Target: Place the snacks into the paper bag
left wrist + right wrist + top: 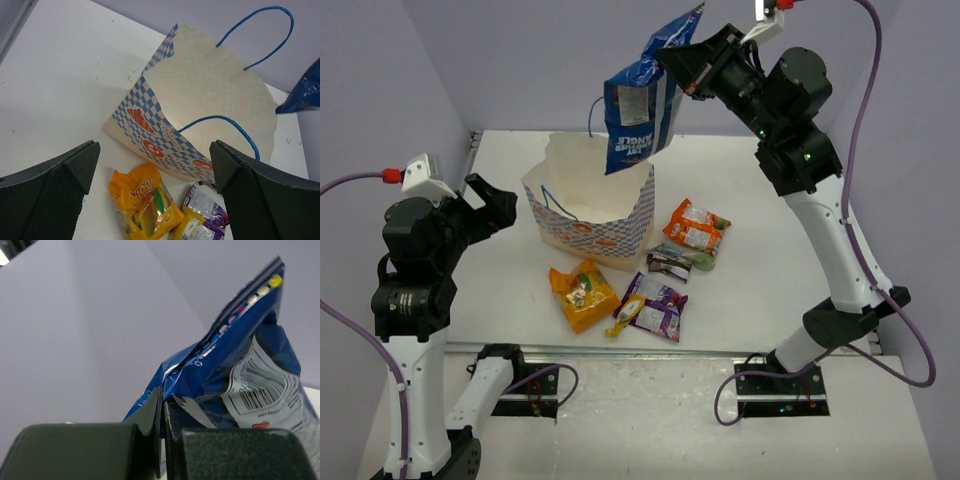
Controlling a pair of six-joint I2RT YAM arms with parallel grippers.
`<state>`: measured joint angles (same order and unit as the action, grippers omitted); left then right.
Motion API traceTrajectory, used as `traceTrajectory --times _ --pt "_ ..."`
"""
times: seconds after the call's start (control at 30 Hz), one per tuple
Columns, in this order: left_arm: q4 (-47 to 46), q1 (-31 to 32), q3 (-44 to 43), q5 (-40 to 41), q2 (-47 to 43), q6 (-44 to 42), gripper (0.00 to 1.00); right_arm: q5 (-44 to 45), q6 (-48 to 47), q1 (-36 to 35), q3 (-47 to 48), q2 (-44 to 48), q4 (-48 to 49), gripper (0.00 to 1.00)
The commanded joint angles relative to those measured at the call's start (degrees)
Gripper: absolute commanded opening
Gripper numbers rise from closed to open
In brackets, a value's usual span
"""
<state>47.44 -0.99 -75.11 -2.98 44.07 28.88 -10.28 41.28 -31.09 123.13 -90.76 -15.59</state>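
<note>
Right fingers (680, 62) are clamped shut on the top edge of the large blue-and-white foil bag (638, 112). It hangs with its long axis vertical over the open white checkered paper bag (605, 235), mid-table toward the far edge. Left fingers (480, 188) are wide open and empty.

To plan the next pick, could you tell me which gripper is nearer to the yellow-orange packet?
Left. The left gripper hovers open left of the yellow-orange packet; the right gripper is raised above the paper bag, holding the blue-and-white bag.
</note>
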Motion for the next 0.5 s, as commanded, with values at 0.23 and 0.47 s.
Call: traceTrajectory --times 0.23,0.47 --pt "-2.53 0.20 1.28 2.63 -1.53 -0.58 1.00 -8.61 16.37 -4.06 10.99 -12.68 23.85 0.00" --pt "-2.44 0.20 2.07 2.63 -2.33 -0.23 1.00 -10.37 18.66 -5.03 8.36 -14.18 25.26 0.07"
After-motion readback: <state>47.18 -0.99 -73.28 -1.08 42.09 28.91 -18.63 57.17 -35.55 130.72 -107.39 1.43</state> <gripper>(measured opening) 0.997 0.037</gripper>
